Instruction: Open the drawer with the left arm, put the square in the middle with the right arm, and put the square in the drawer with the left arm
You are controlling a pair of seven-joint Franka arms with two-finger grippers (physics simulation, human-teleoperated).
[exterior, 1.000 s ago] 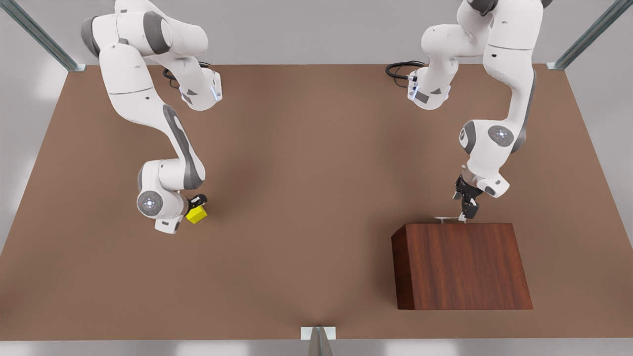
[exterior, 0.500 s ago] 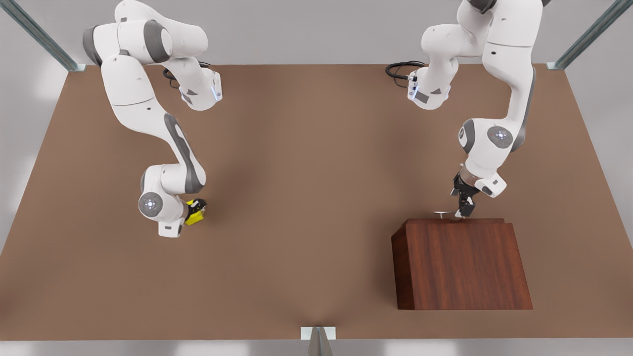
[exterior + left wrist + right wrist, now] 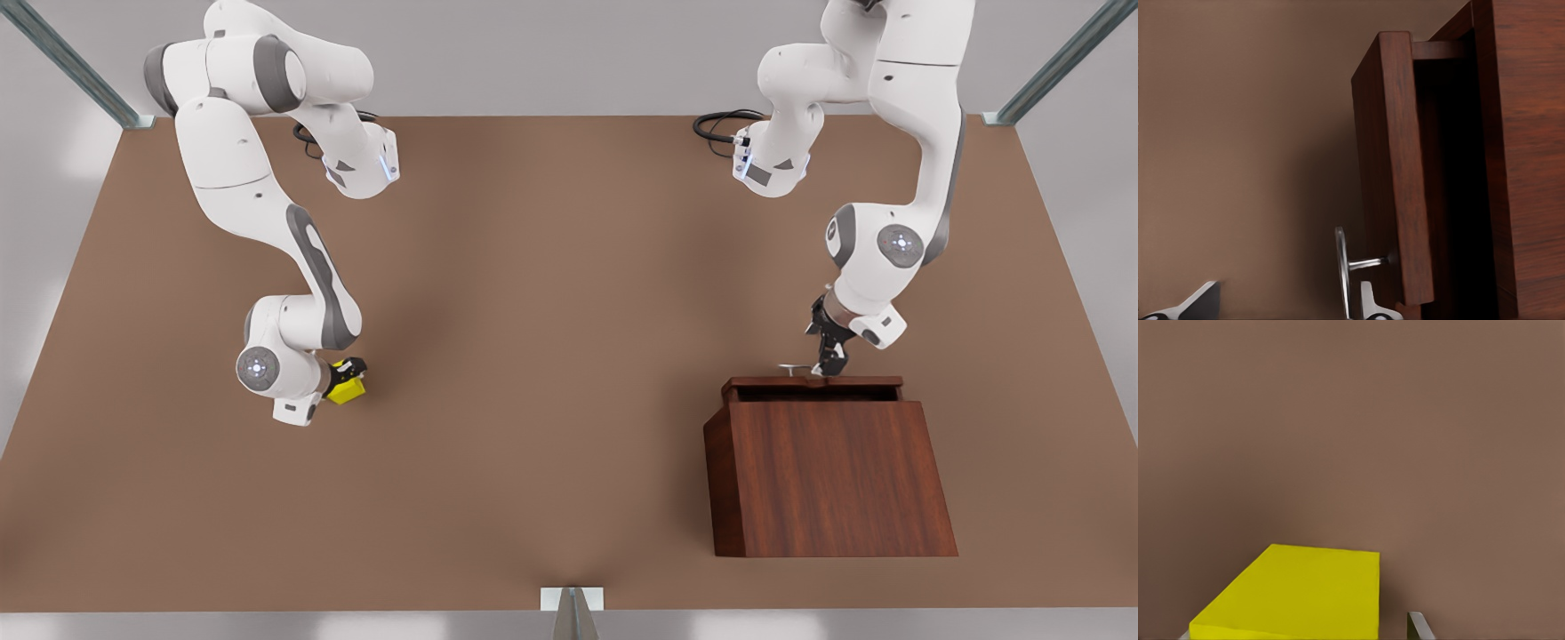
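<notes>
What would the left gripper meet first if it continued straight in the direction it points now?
Probably the dark reddish-brown wooden drawer front: the left gripper is open around its thin silver bar handle and points at that panel.

The left end effector [image 3: 826, 358] pointed down near the counter's right side, fingers open around a handle. The right end effector [image 3: 348, 377] hung low toward the left edge, gripping.

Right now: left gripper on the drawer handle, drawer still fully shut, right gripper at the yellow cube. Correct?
Not quite. The drawer is not fully shut: the front view shows it slid partly out of the cabinet, and the left wrist view shows a dark gap behind its front. The rest holds: the left gripper is on the handle, and the right gripper is at the yellow cube.
</notes>
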